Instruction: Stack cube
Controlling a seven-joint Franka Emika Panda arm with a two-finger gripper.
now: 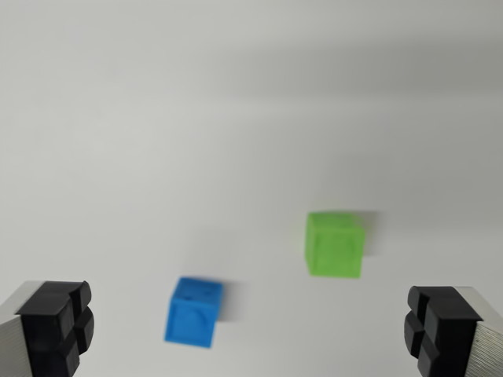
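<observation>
A blue cube (193, 311) rests on the white surface, low in the wrist view and left of centre. A green cube (335, 243) sits apart from it, higher and toward the wrist view's right. My gripper (247, 330) hangs above the surface and is open, its two black fingertip pads (56, 323) at the bottom corners of the picture. The blue cube lies between the fingers, nearer the left one, with nothing gripped. The picture is slightly blurred.
The white tabletop (236, 118) fills the rest of the view, with only soft shadows across its upper part.
</observation>
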